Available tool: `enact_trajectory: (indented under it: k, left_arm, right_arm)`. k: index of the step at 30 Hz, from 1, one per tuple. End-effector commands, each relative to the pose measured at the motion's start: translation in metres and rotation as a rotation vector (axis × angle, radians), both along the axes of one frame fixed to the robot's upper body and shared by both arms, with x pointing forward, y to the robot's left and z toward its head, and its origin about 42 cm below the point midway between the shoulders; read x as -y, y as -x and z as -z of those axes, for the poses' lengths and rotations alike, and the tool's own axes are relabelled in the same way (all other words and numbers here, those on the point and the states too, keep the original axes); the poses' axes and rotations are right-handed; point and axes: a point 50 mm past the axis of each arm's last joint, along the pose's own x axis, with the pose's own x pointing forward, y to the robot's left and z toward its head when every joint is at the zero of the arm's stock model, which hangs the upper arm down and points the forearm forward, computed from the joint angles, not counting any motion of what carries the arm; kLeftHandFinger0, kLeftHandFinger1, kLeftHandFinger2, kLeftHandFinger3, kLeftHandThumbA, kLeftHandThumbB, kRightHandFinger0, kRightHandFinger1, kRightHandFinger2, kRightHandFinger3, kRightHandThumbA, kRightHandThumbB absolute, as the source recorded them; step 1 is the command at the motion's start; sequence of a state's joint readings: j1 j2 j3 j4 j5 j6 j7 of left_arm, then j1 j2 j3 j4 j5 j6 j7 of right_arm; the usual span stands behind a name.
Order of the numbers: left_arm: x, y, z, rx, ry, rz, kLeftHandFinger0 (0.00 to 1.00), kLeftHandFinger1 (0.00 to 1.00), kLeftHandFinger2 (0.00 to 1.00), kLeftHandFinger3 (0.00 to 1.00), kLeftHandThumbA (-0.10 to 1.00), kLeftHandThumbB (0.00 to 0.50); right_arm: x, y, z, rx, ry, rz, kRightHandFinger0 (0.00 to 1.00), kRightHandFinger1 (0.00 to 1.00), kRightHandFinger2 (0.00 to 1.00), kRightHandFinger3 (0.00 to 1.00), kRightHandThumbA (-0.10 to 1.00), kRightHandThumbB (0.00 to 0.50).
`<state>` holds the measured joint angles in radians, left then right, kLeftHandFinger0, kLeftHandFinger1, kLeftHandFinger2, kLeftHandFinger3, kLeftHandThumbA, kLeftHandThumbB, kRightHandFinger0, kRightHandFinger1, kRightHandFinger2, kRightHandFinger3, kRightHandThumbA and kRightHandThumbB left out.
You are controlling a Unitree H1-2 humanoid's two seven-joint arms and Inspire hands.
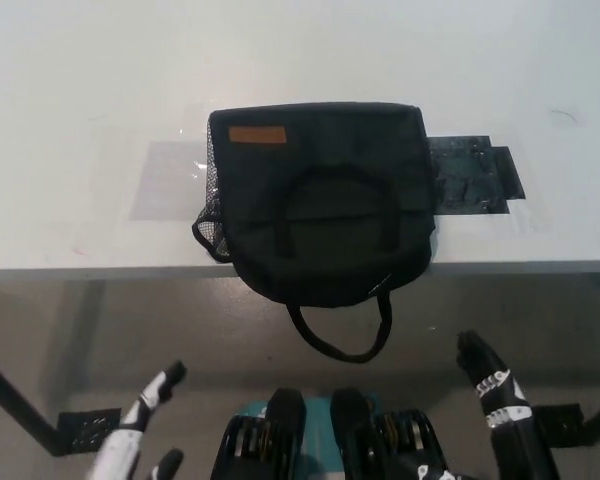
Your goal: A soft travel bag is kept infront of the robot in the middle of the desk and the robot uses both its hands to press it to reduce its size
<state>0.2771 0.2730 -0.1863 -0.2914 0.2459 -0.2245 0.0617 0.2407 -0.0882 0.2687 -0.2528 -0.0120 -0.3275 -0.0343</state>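
White surface [80, 130] fills the upper half of the head view; its near edge runs straight across the frame, grey floor [180, 320] below it.

Soft black travel bag [320, 195] lies flat in the middle of the surface, at the near edge. Its near end overhangs that edge slightly. Orange label [257, 134] at the bag's far left corner. One carry handle [337, 200] lies arched on the top panel; a second handle loop [340, 335] hangs off the edge, below the surface line. Black mesh pocket [210, 215] shows along the bag's left side, bulging at the near corner.

Dark flat patch [475, 178] lies on the surface touching the bag's right side, part hidden under it. Pale clear rectangle [165, 180] lies on the surface just beside the bag's left side.

Left robot hand [135, 440], white with dark tips, low at the frame's bottom left, under the surface line, well apart from the bag. Fingers [165, 380] spread, nothing in them, touching nothing.

Right robot hand [495, 385], black, low at bottom right, also well apart from the bag. Only part of it is in view, fingers extended upward; holds nothing, touches nothing.
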Motion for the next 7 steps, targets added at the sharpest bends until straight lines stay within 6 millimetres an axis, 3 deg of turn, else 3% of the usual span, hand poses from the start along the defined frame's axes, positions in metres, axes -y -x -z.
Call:
enact_trajectory:
  k: [1,7]
  left_arm:
    - [0.002,-0.005,0.008,0.019,-0.009,0.047,1.0,1.0,1.0,1.0,1.0,0.211]
    - [0.001,-0.007,0.012,-0.005,-0.019,0.049,1.0,1.0,1.0,1.0,1.0,0.195]
  right_arm:
    - [-0.001,-0.007,0.003,0.076,-0.012,-0.013,1.0,1.0,1.0,1.0,1.0,0.12]
    - [0.002,-0.015,0.018,0.047,-0.022,0.002,1.0,1.0,1.0,1.0,1.0,0.095]
